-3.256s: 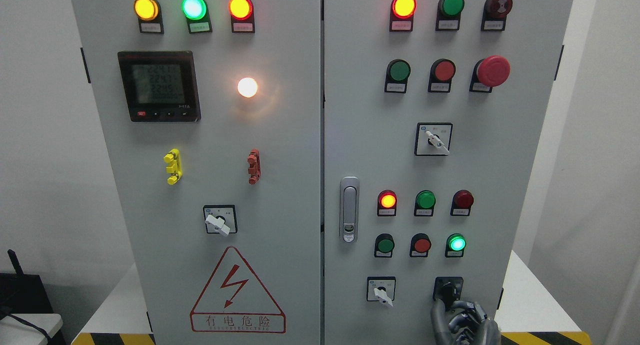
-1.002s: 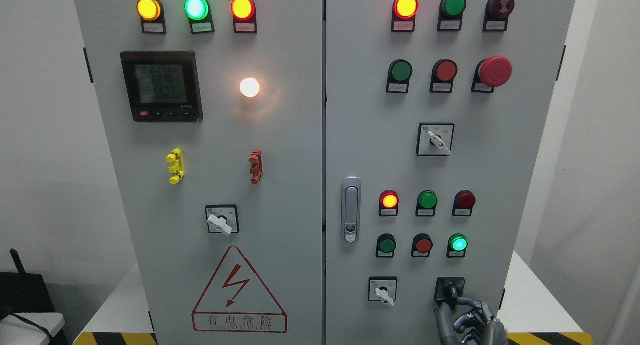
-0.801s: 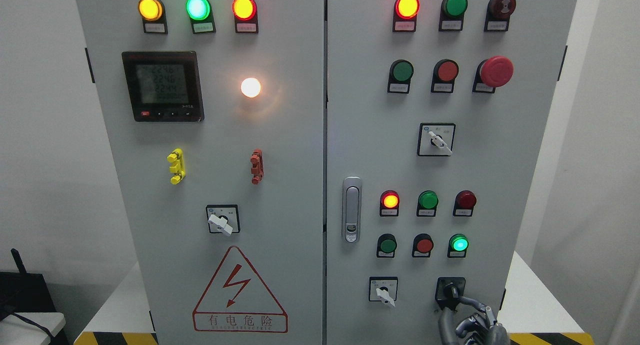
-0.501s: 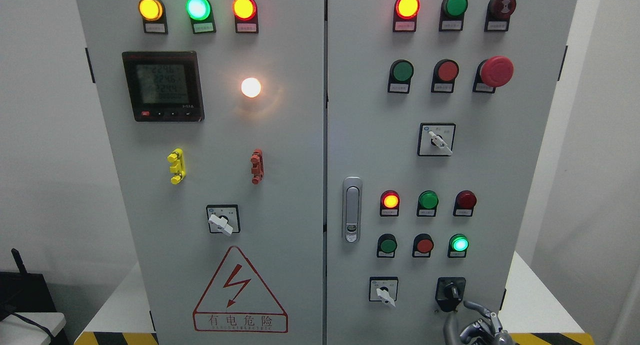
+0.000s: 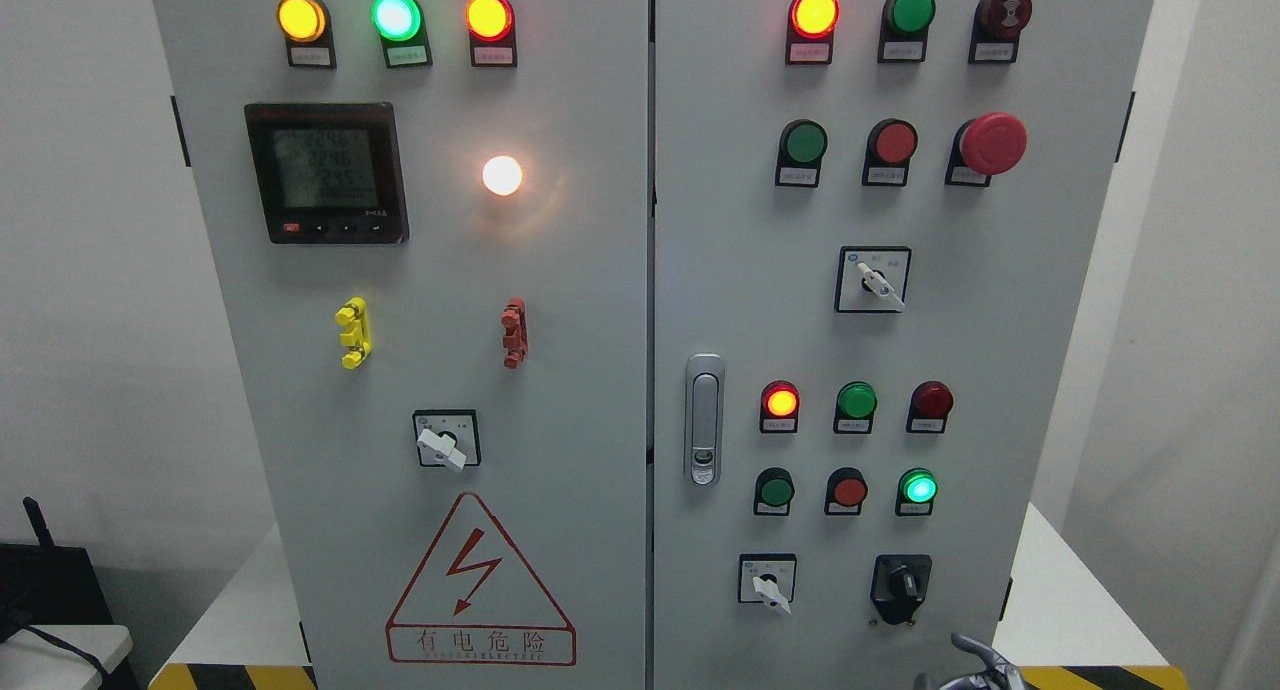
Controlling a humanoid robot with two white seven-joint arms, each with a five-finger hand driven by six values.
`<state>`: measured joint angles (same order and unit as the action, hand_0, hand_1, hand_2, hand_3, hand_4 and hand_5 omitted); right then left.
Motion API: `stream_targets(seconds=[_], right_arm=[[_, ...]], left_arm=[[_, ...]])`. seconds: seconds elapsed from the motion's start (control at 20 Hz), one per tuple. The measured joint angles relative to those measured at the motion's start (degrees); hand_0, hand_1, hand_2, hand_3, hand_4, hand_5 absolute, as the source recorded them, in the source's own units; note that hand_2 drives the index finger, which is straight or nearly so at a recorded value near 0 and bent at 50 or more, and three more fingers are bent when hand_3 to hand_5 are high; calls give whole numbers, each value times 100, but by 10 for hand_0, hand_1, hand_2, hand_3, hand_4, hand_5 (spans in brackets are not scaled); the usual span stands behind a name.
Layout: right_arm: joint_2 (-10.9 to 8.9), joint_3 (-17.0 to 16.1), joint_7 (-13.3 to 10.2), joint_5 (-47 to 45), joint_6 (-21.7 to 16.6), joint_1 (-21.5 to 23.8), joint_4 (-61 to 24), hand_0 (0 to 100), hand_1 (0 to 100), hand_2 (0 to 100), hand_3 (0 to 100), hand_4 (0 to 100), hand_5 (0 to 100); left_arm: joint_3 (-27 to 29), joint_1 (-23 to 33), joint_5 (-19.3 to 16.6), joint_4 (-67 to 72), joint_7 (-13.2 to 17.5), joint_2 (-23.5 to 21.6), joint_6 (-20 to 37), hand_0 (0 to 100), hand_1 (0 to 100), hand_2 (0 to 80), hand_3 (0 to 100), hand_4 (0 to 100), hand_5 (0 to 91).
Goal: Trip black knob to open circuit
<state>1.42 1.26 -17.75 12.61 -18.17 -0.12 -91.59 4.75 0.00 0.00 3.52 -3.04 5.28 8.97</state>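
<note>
The black knob (image 5: 901, 583) sat at the cabinet's (image 5: 560, 270) lower right corner, untouched. My right hand (image 5: 975, 660) hung just below it at the frame's edge, holding nothing; I couldn't tell its finger pose.

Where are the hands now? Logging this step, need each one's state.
Left: not in view.
Right hand: barely visible at the bottom edge below the black knob; cannot tell.
</note>
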Motion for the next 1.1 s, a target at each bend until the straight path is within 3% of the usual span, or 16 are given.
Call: stream_targets(seconds=[0.1, 0.25, 0.5, 0.65, 1.1], right_arm=[[-25, -21, 323, -11, -277, 162, -44, 180, 410, 0, 274, 325, 313], [-53, -45, 622, -18, -546, 381, -118, 154, 360, 0, 197, 249, 236], [-116, -75, 768, -39, -689, 732, -291, 100, 293, 0, 116, 174, 148], [-196, -87, 983, -136, -810, 971, -423, 63, 258, 0, 74, 133, 119], [-376, -109, 1159, -311, -995, 1459, -747, 5, 248, 0, 60, 123, 104]], left_arm=[[0, 0, 0, 0, 0, 0, 0, 120, 389, 0, 0, 0, 0], [0, 0, 0, 0, 0, 0, 0, 120, 389, 0, 0, 0, 0], [0, 0, 0, 0, 0, 0, 0, 120, 389, 0, 0, 0, 0], [0, 0, 0, 0, 0, 0, 0, 120, 389, 0, 0, 0, 0], [0, 0, 0, 0, 0, 0, 0, 120, 389, 0, 0, 0, 0]])
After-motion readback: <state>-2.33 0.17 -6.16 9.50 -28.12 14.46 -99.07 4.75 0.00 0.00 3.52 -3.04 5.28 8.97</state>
